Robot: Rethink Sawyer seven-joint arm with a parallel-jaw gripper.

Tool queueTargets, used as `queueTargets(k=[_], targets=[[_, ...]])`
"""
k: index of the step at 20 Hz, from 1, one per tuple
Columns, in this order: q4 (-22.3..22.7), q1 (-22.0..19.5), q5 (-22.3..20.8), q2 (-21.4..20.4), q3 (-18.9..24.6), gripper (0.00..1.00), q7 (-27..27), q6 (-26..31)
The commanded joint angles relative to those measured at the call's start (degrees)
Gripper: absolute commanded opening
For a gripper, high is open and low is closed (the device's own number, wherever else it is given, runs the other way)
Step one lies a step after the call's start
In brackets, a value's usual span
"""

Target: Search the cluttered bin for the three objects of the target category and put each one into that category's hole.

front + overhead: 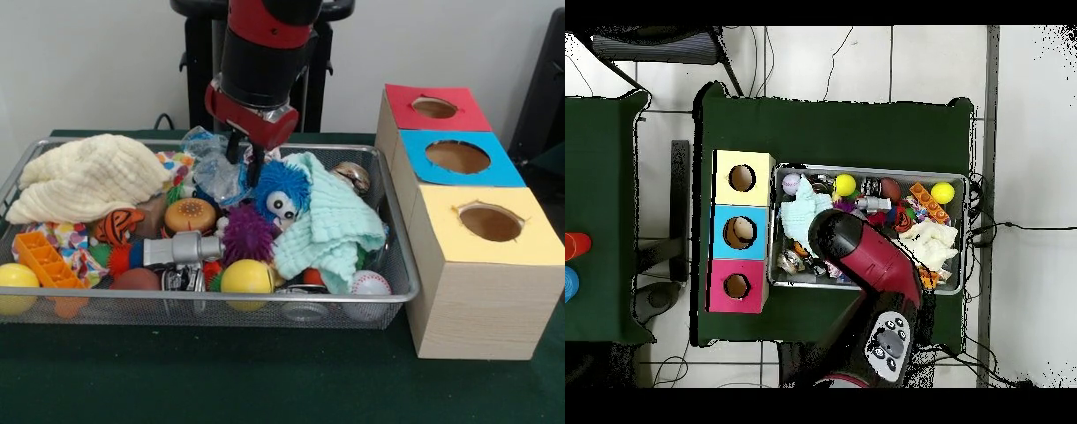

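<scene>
Now the gripper [245,162] reaches down at the far middle of the bin [402,296], its 2 fingers apart at a crinkled clear plastic piece [214,173] beside a blue fuzzy toy [281,193]. A cream cloth [84,177] lies left, a mint cloth [331,225] right. Outside, the red hole [434,108] sits farthest back.

We see the bin [393,296] left of the three boxes [477,256] in the front view; the hole [434,108] tops the farthest box; the gripper [244,168] hangs over the bin's back, among clutter.
</scene>
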Motion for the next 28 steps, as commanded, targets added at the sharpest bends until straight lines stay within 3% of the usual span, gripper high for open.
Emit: queueTargets(k=[1,10,16,23,28], targets=[[-4.37,-1.65,-0.34,-1.43,5.99,0.0,10.72,9.87],[-3.43,-3.46,-0.46,-3.39,7.97,0.0,8.05,6.77],[-5.41,-2.95,-1.71,-4.36,6.95,0.0,10.02,16.92],[-1.77,-5.09,0.01,-5.75,11.02,0.0,10.22,29.35],[1.33,-6.51,1.83,-4.78,13.77,0.0,8.33,30.82]])
